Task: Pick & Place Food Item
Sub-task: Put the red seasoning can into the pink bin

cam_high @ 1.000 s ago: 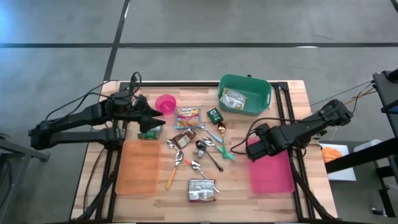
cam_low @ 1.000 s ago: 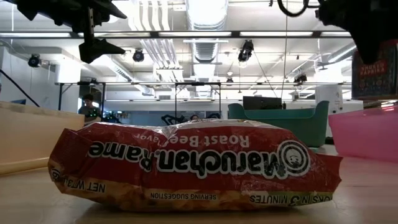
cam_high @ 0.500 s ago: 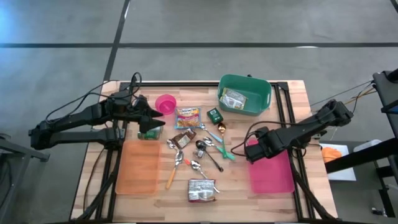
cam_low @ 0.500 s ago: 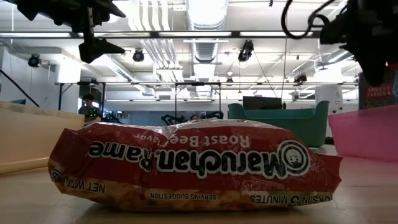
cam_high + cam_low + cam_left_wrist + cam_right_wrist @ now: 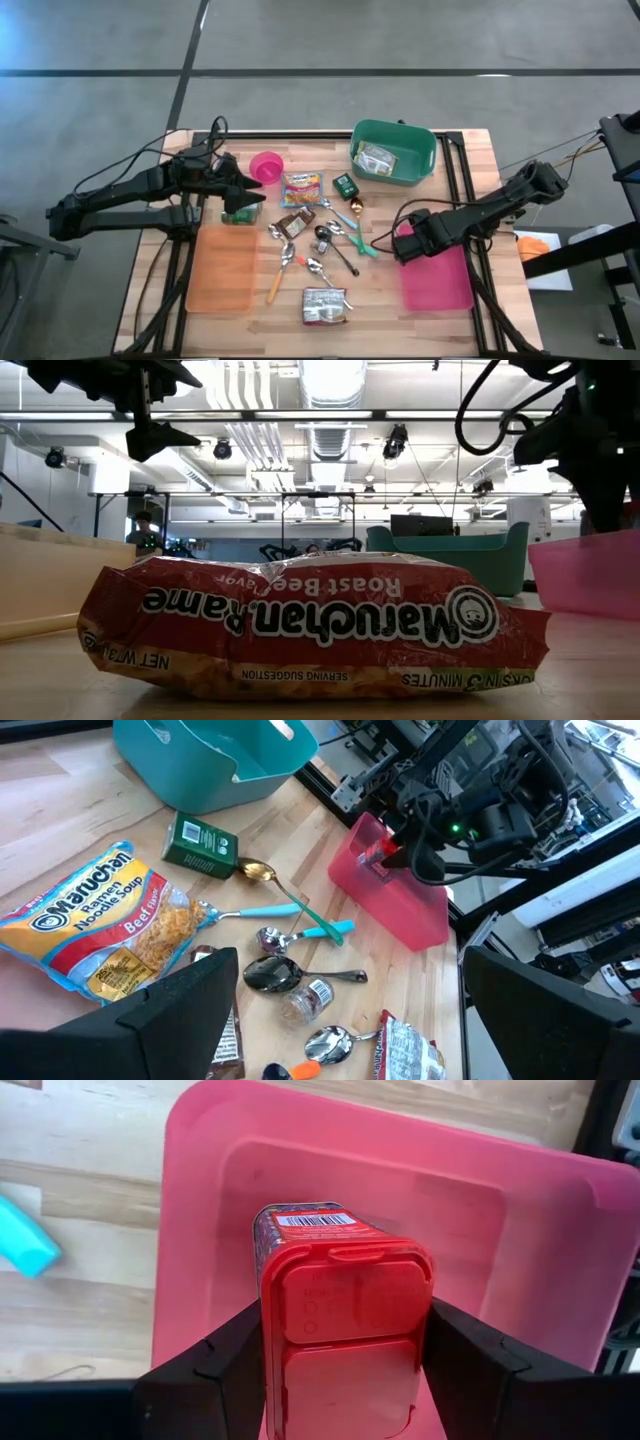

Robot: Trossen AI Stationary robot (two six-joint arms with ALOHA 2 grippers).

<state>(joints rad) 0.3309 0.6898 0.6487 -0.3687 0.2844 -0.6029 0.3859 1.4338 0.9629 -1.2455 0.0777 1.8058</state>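
Observation:
My right gripper [image 5: 405,240] is shut on a red spice tin [image 5: 345,1330], held inside the far left part of the pink bin [image 5: 440,275]. In the low view my right gripper [image 5: 600,460] reaches down behind the pink bin's wall [image 5: 590,575], which hides the tin. My left gripper [image 5: 250,197] is open and empty above the table beside the pink bowl [image 5: 266,166]. It also shows in the low view [image 5: 165,430]. A beef ramen packet [image 5: 301,188] lies flat in the middle of the table. My right gripper pinches the tin's two opposite sides [image 5: 268,1350] between its two fingers [image 5: 215,1370], close to the red lid end that faces the wrist camera. The tin lies along the fingers, barcode end away. It is over the bin's floor; whether it rests there does not show.
A teal bin [image 5: 393,152] with a packet inside stands at the far right. An orange bin [image 5: 222,270] is at the near left. A green box [image 5: 345,184], several spoons [image 5: 330,245] and a second ramen packet [image 5: 325,305] lie mid-table.
My right gripper has gone down with the red tin, from above the pink bin's rim to behind its wall in the low view. It stays shut on the tin.

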